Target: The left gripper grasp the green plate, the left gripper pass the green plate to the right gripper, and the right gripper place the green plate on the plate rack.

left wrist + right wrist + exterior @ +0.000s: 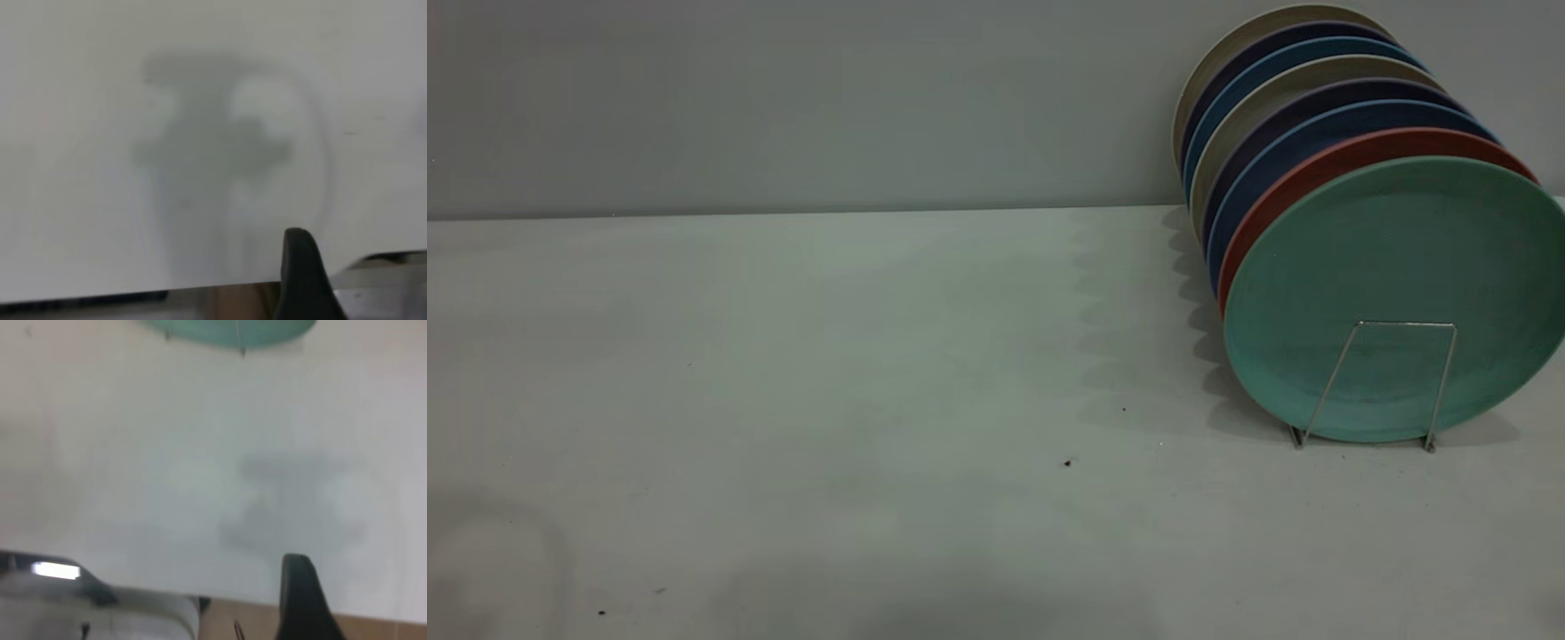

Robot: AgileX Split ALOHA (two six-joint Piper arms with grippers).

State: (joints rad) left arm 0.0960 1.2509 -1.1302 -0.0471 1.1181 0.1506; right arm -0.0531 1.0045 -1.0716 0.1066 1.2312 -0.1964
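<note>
The green plate [1396, 293] stands upright as the frontmost plate in the plate rack [1392, 382], at the right of the table. A silver wire loop crosses its lower face. Neither gripper shows in the exterior view. The left gripper [301, 280] shows only as a black tip over the bare white table near its front edge, holding nothing that I can see. The right gripper [300, 600] shows the same way, far from the green plate [227, 330], whose lower rim and a rack wire [239, 340] show beyond it.
Behind the green plate a salmon-pink plate [1325, 169], blue plates [1280, 142] and beige plates [1227, 71] fill the rack toward the grey wall. The white table [827, 373] stretches left of the rack. Its front edge shows in both wrist views.
</note>
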